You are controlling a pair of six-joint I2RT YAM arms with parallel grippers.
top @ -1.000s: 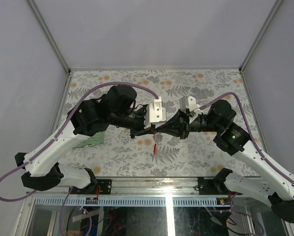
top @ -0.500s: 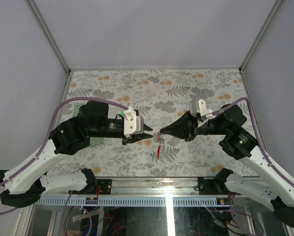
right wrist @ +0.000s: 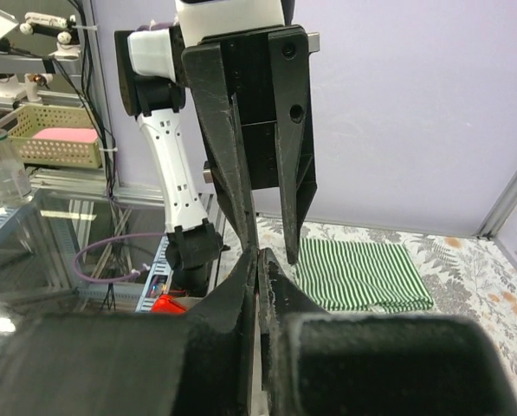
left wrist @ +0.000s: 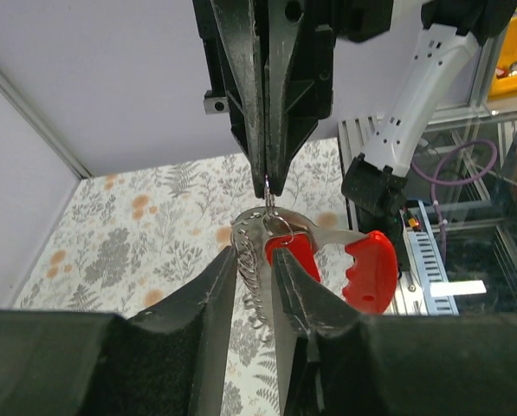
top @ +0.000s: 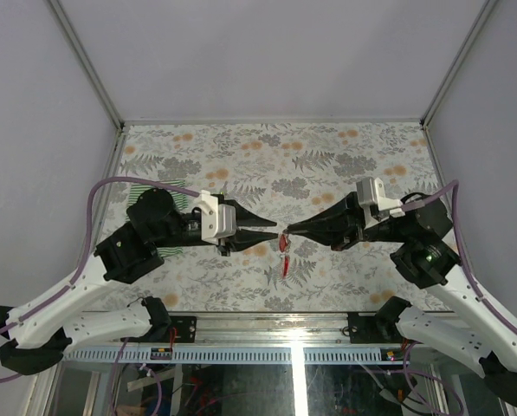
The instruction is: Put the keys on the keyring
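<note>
Red-tagged keys [left wrist: 371, 273] dangle from the keyring [left wrist: 278, 224] your right pincer [left wrist: 268, 173] pinches; only the left wrist view resolves the ring. Your left pincer [left wrist: 254, 256]: spread.

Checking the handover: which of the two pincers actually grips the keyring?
The right pincer: its jaws are shut on the keyring, with the red-tagged keys hanging below. The left pincer faces it with jaws apart.

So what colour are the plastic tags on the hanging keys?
Red; the key tags show best in the left wrist view.
</note>
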